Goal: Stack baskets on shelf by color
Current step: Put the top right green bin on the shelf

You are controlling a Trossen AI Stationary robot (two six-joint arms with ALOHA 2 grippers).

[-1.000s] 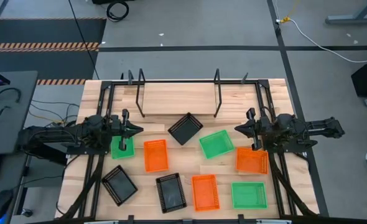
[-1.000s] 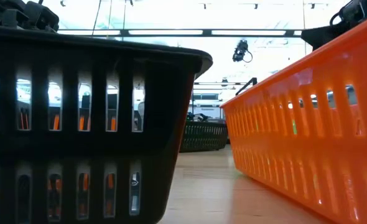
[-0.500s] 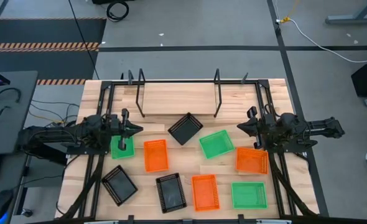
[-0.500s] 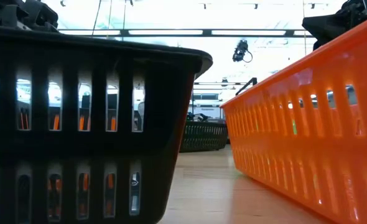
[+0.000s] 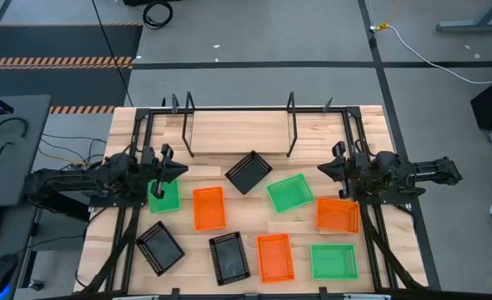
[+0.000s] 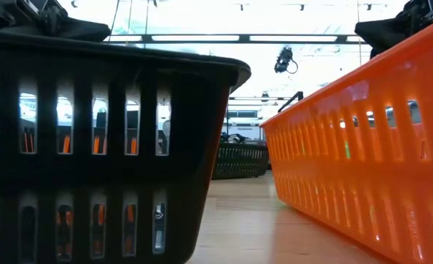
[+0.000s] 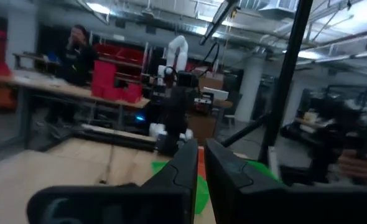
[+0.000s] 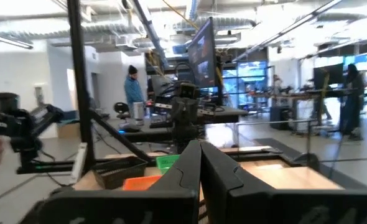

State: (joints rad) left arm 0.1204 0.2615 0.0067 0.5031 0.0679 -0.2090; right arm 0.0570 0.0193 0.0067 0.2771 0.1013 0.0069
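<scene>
1. All nine baskets sit loose on the desk (image 5: 371,125), none on the shelf (image 5: 238,133) at the back, which is bare.
2. Left pincer (image 5: 182,171) hovers at the upper edge of a green basket (image 5: 166,197) on the left side. Its fingers are only a sliver apart and gripping nothing.
3. Right pincer (image 5: 322,172) is fully closed and empty, up near an orange basket (image 5: 338,214).
4. Black basket (image 5: 248,172) lies tilted just in front of the shelf, with another green basket (image 5: 290,192) beside it.
</scene>
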